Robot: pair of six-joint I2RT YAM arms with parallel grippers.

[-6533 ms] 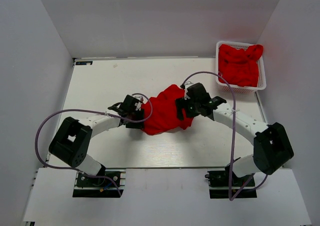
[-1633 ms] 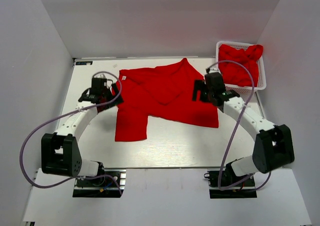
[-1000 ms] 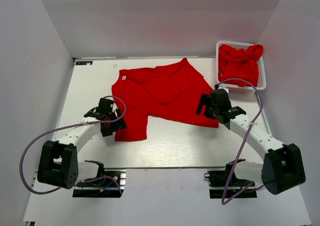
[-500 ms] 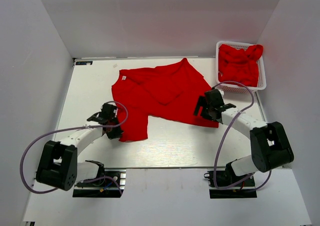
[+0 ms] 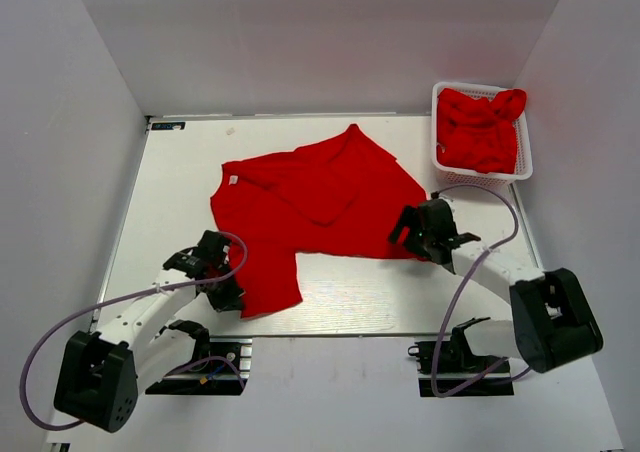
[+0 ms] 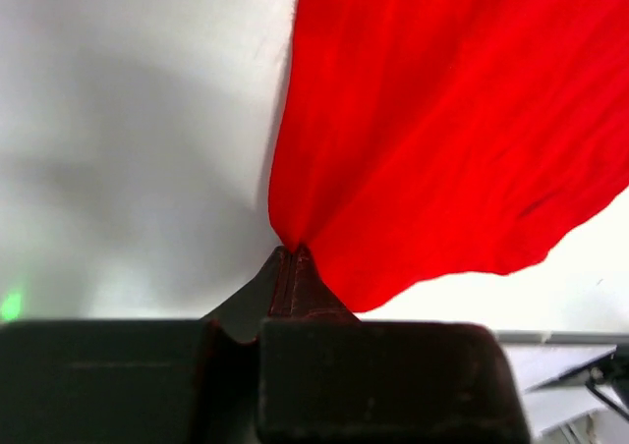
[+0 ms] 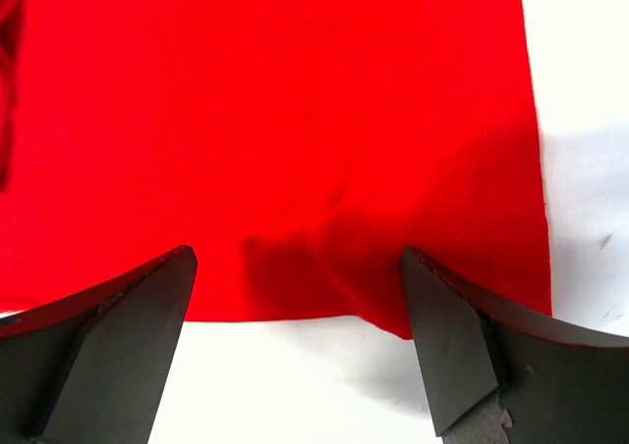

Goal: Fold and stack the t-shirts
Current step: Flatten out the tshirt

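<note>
We have one red t-shirt lying roughly flat on the table, its white neck label toward the far left. The spare t-shirts sit bunched in the white basket at the far right corner.

The left gripper is closed tight on the near-left corner of the cloth, which fans away from the pinch toward the far side. The right gripper has its fingers spread wide, one on each side of the near-right edge. That edge runs crosswise between them, and the cloth stretches away ahead.

So the whole t-shirt lies beyond both sets of fingers, its near border spanning left to right between the arms. We judge that the right gripper only needs to close where it stands.
</note>
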